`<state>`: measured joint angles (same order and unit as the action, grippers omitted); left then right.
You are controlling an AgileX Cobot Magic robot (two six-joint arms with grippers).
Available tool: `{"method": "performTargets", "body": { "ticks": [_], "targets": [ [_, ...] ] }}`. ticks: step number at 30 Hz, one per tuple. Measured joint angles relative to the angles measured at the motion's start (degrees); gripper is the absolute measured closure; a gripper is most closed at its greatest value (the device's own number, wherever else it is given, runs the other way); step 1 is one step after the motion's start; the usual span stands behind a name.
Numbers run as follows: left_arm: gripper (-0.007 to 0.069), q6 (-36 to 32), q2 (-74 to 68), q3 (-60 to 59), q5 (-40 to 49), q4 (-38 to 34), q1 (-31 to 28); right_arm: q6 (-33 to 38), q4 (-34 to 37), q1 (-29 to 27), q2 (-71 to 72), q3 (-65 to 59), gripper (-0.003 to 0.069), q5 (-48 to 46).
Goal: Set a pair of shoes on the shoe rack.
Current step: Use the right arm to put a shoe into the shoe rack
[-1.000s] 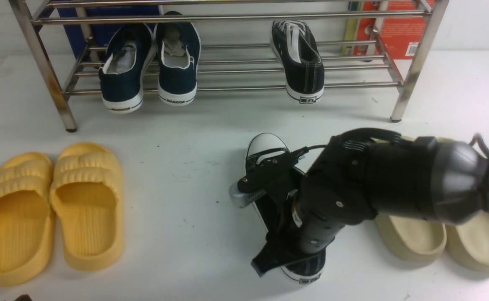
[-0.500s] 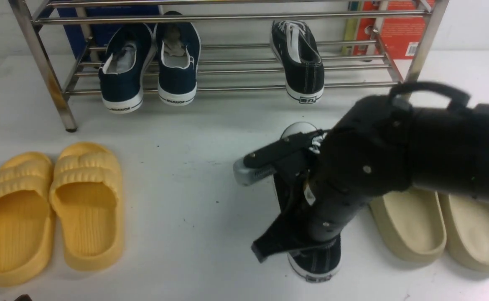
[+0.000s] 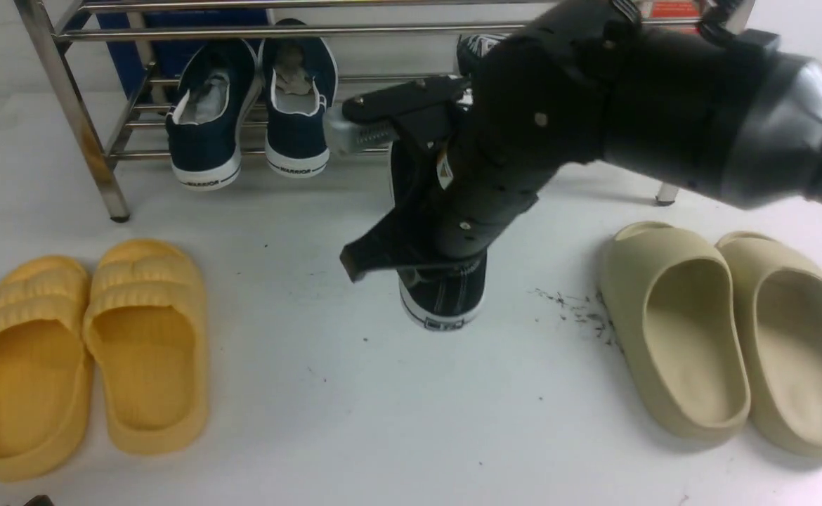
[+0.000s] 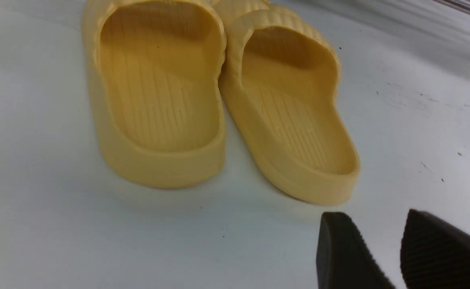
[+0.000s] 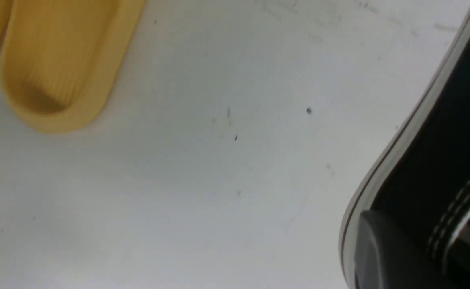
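Biggest thing first: a white floor (image 3: pixel 298 393) fills most of the front view, and the shoe rack (image 3: pixel 72 105) runs across the back of it, shiny steel bars and all.

The right arm (image 3: pixel 650 105) comes in from the right, big and black, and blocks a good chunk of the rack. Beige slippers (image 3: pixel 671 337) sit side by side on the floor to the right, and yellow slippers (image 3: pixel 147 337) do the same on the left. Navy slip-ons (image 3: pixel 298 112) are parked on the rack's lower shelf toward the left, heels sticking out over the front bar.

Now the actual job. One black sneaker (image 3: pixel 442 302) is clamped in the right gripper (image 3: pixel 365 195), the fingers nearly shut on just a thin part of it. It hangs heel toward the camera, just in front of the rack and not on it. Its toe end is hidden behind the gripper. The right wrist view shows its white sole edge and black canvas right up close (image 5: pixel 440 152).

The other black sneaker (image 3: pixel 473 46) is on the lower shelf, but only a sliver with white laces peeks out past the arm.

The left gripper (image 4: pixel 391 251) hovers low near the yellow slippers, fingers apart with nothing between them.

Some dark specks (image 3: pixel 579 309) are scattered on the floor beside the beige pair.
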<state>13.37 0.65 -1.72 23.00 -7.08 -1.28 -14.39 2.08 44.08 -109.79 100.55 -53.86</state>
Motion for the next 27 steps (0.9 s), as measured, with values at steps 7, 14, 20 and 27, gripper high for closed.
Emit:
{"method": "performTargets", "body": {
  "ticks": [7,14,20,27],
  "targets": [
    [0.0387,0.0,0.0,0.0,0.0,0.0,0.0,4.5,1.36,-4.77,-11.13,13.3,0.063,-1.9],
    [0.0387,0.0,0.0,0.0,0.0,0.0,0.0,9.45,2.54,-8.13,-21.14,28.02,0.063,-4.34],
    [0.0387,0.0,0.0,0.0,0.0,0.0,0.0,11.63,2.54,-9.61,-25.81,36.0,0.0629,-4.38],
    [0.0387,0.0,0.0,0.0,0.0,0.0,0.0,12.2,2.49,-10.37,-27.85,38.0,0.0629,-1.9]
  ]
}}
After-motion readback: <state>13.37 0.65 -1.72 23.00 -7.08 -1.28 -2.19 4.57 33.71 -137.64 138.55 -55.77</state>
